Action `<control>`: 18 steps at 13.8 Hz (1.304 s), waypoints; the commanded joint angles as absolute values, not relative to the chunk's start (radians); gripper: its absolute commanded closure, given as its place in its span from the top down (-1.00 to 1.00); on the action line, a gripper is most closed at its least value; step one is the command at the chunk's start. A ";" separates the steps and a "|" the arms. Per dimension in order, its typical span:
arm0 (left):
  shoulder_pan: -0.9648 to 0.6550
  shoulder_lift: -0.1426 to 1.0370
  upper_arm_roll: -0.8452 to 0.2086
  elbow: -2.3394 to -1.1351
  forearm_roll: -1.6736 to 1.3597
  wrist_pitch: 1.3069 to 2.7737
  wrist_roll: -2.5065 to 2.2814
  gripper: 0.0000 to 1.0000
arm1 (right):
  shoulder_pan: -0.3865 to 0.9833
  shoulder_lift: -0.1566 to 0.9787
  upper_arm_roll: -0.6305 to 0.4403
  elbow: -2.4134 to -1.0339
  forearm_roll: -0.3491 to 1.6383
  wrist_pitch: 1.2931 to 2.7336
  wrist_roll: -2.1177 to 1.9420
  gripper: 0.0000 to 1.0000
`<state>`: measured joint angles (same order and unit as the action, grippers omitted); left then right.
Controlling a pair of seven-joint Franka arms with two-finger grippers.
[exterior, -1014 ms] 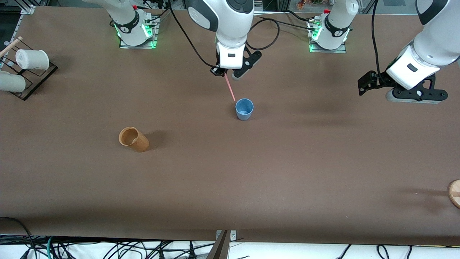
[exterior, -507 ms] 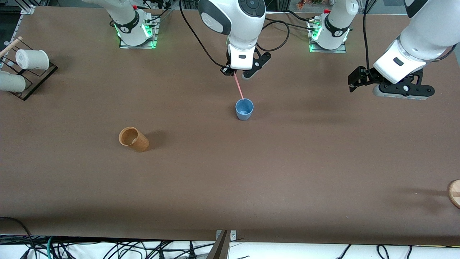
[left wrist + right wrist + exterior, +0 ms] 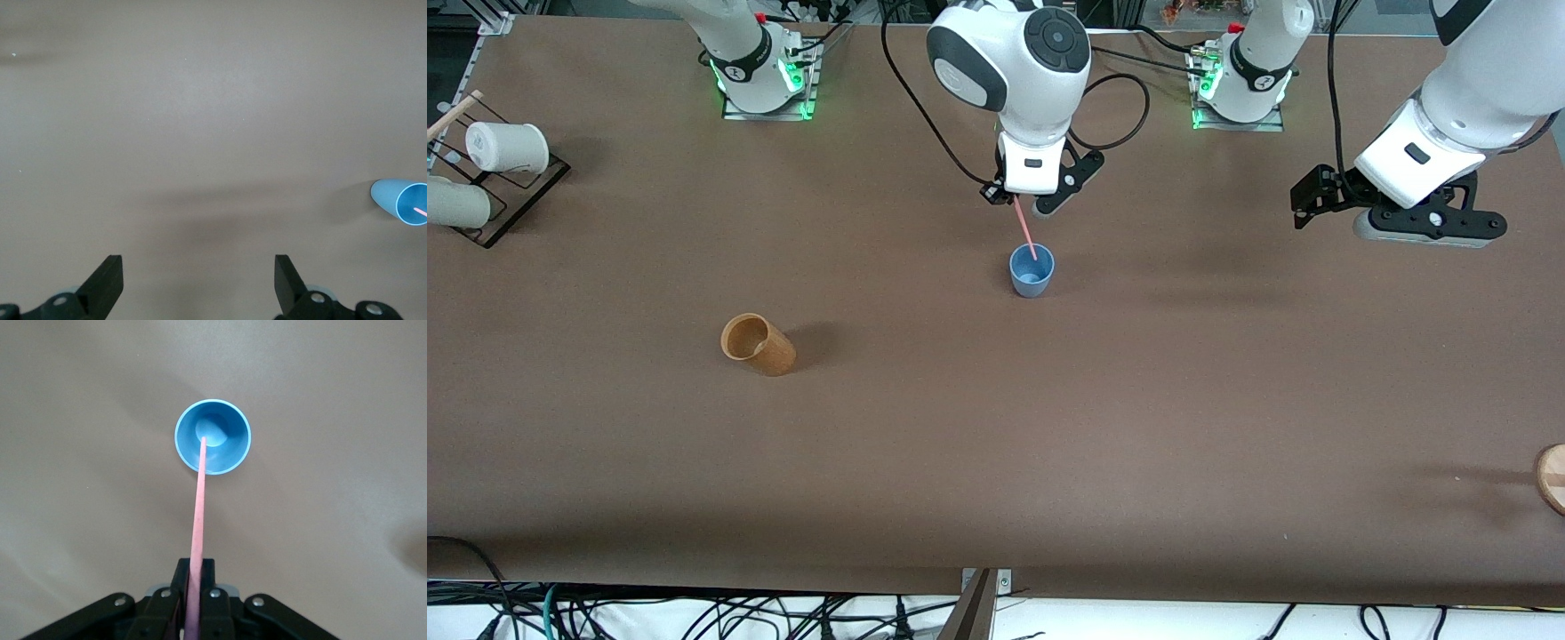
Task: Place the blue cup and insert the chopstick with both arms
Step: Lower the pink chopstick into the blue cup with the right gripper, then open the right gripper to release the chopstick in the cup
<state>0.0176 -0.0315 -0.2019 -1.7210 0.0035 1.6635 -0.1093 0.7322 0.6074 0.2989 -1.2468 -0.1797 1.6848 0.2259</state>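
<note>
The blue cup stands upright near the middle of the table. It also shows in the right wrist view and at the edge of the left wrist view. My right gripper is over the cup, shut on the upper end of the pink chopstick. The chopstick slants down, and its lower tip lies within the cup's mouth. My left gripper is open and empty, over bare table toward the left arm's end.
A tan cup stands upright, nearer the front camera toward the right arm's end. White cups sit on a black rack at that end. A wooden disc shows at the left arm's end.
My right gripper carried the chopstick toward the cup and lower, so its tip went from beside the rim into the mouth. My left gripper shifted slightly toward the table's middle.
</note>
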 commanded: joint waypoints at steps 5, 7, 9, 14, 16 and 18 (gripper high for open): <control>0.025 -0.029 -0.206 -1.709 0.020 1.654 -0.101 1.00 | 0.741 0.649 0.302 -1.210 -0.218 1.707 0.262 0.34; 0.025 -0.029 -0.206 -1.709 0.020 1.654 -0.101 1.00 | 0.735 0.644 0.301 -1.198 -0.216 1.706 0.259 0.44; 0.025 -0.029 -0.206 -1.709 0.020 1.652 -0.101 1.00 | 0.730 0.631 0.296 -1.183 -0.216 1.694 0.256 0.57; 0.023 -0.029 -0.206 -1.709 0.020 1.652 -0.100 1.00 | 0.557 0.475 0.295 -1.253 -0.202 1.674 0.249 0.99; 0.021 -0.028 -0.206 -1.701 0.020 1.654 -0.092 1.00 | 0.432 0.375 0.295 -1.334 -0.183 1.672 0.221 0.99; 0.021 -0.028 -0.207 -1.701 0.020 1.652 -0.094 1.00 | 0.309 0.289 0.296 -1.385 -0.135 1.646 0.141 0.99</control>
<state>0.0195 -0.0313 -0.2020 -1.7209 0.0035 1.6635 -0.1077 0.4246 0.4188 0.2777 -1.2575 -0.1829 1.6563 0.1944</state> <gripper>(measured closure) 0.000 0.000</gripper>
